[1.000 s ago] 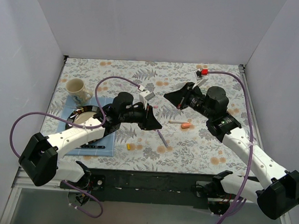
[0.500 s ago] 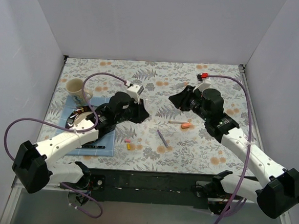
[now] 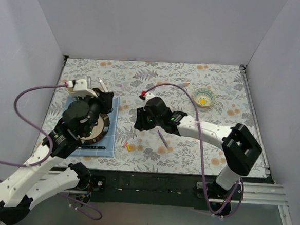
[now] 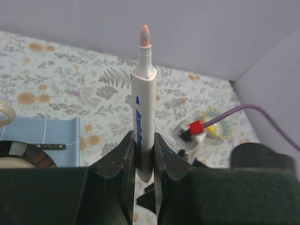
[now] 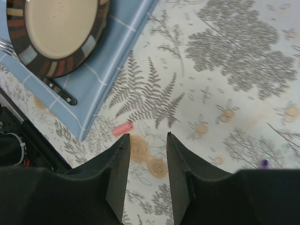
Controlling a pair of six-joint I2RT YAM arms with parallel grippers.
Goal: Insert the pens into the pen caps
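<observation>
Both arms have swung since a second ago: the right arm has come across from the far right side to the middle of the surface and its pincer has parted, while the left arm has drawn back to the left, over the place setting. Nearest the arm bases, a stubby yellow cap [image 3: 129, 147] lies on the floral surface [image 3: 188, 151] just right of the blue mat [image 3: 105, 143], with a small salmon-pink cap [image 5: 123, 127] just beyond it. The purple pen [image 3: 162, 139] lies flat to the right of them, apart from both caps. The right pincer [image 5: 146, 136] hangs over this patch with its two fingers apart and nothing between them; in its wrist view the salmon-pink cap sits just beside the left finger, not touching it. On the mat rests a dark-rimmed plate [image 5: 56, 33] with a cream centre, a dark utensil handle [image 5: 61, 91] beside it. Farther back on the left, the left pincer [image 4: 143, 140] is clamped on the lower barrel of the white-pink pen [image 4: 143, 93], which stands upright with its bare pink tip pointing up. Farthest, toward the right back of the surface, sits a small bowl [image 3: 204, 98] with a yellow centre.
</observation>
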